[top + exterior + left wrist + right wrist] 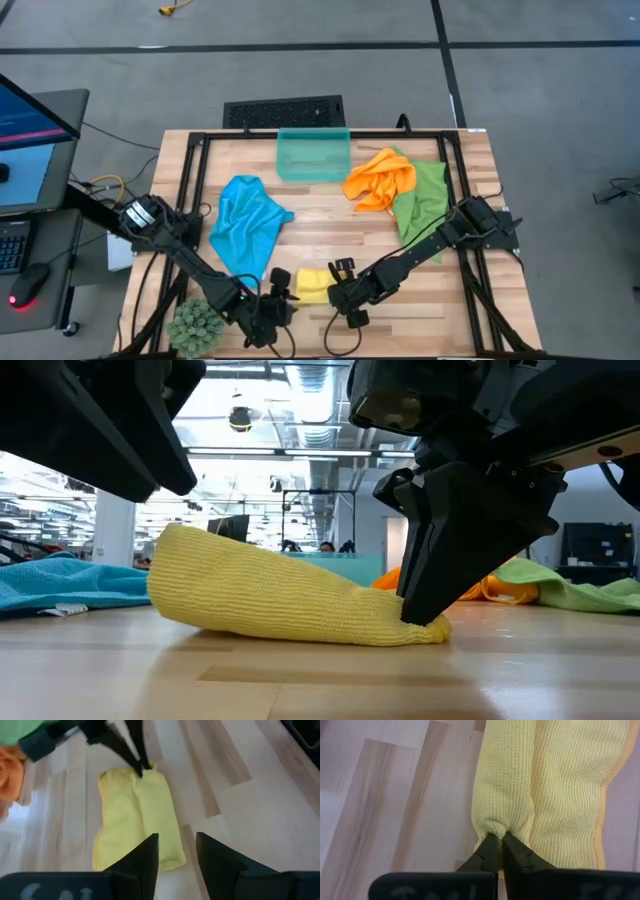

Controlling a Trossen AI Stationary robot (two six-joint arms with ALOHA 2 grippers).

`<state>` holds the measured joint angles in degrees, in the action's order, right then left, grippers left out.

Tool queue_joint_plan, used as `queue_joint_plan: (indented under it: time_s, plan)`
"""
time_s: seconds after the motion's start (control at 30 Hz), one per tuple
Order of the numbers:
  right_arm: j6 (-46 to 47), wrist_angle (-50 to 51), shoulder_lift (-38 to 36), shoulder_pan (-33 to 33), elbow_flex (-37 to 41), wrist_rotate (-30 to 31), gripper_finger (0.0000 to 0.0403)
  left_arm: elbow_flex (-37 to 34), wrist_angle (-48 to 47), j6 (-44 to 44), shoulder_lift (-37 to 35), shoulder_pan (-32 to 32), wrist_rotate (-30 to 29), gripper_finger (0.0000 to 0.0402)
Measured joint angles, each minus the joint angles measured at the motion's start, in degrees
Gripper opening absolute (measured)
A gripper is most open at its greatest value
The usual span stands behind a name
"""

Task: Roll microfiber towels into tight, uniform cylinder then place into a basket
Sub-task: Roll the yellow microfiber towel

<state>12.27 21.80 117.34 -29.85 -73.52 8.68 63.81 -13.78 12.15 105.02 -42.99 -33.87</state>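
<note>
The yellow towel (545, 795) lies half rolled on the near side of the desk (330, 225), between my two arms. It is soft, light and floppy, so the roll could fall open. Pinching a folded edge at the end works best. My right claw (496, 851) is squeezed shut on one end of the roll. My left claw (176, 851) is half open by the other end, holding nothing.

One camera looks straight down on the worktop (330, 215); another sits level with it, close by. Both wrist cameras look past their jaws at the same yellow towel (137, 815).
</note>
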Motion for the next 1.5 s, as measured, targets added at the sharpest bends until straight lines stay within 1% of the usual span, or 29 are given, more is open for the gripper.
queue_joint_plan:
  time_s: [0.17, 0.27, 0.37, 0.43, 0.57, 0.73, 0.83, 0.97, 1.1, 1.2, 1.33, 1.37, 1.4, 1.5]
  plan:
    - [0.4, 0.1, 0.0, 0.0, 0.0, 0.1, 0.0017, 0.1, 4.6, -7.2, 3.6, 0.6, 0.7, 0.0123]
    - [1.2, 0.1, 0.0, 0.0, 0.0, 0.2, 0.0023, 0.1, 5.0, -8.2, 5.8, 1.8, 0.6, 0.0123]
    - [1.3, 0.2, 0.0, 0.0, 0.0, 0.1, 0.0025, 0.0, 3.7, -5.3, 5.8, 2.8, -2.2, 0.0123]
    - [1.3, 0.2, 0.0, 0.0, 0.0, -0.3, 0.0021, 0.1, 3.0, -4.8, 5.7, 3.2, -2.6, 0.0123]
    - [1.3, 0.2, 0.0, 0.0, 0.0, -0.9, 0.0017, 0.1, 2.0, -4.5, 6.3, 3.8, 1.3, 0.0123]
    - [1.3, 0.2, 0.0, 0.0, 0.0, -1.1, 0.0026, 0.3, 1.1, -3.6, 8.3, 5.3, 7.2, 0.0123]
    - [1.3, 0.2, 0.0, 0.0, 0.0, -1.1, 0.0025, 0.4, 0.5, -2.3, 9.6, 6.1, 7.5, 0.0123]
    - [0.2, 0.2, 0.0, -0.4, 0.0, -1.1, 0.002, 0.5, -2.1, 2.4, 9.8, 7.1, 7.1, 0.0123]
    - [-2.0, -0.7, 0.0, -0.9, 0.0, -0.8, 0.0025, 0.5, -2.8, 4.8, 9.9, 7.8, 7.2, 0.0122]
    - [-2.0, -1.3, 0.0, -1.1, 0.0, -0.9, 0.0028, 0.5, -3.3, 5.9, 9.9, 8.4, 7.0, 0.0103]
    - [-2.2, -1.5, 0.0, -1.3, 0.0, -1.2, 0.0022, 0.4, -3.4, 5.3, 10.0, 8.8, 7.1, 0.0042]
    - [-2.2, -1.7, 0.0, -1.4, 0.0, -1.9, 0.0021, 0.4, -3.5, 5.2, 10.0, 8.9, 7.8, 0.0024]
    - [-2.2, -1.9, 0.0, -1.5, 0.0, -2.4, 0.002, 0.4, -3.6, 5.5, 9.9, 9.0, 8.7, 0.0015]
    - [-1.7, -2.8, 0.0, -1.7, 0.0, -4.0, 0.0021, 0.3, -3.8, 7.9, 9.3, 9.2, 11.9, 0.0012]
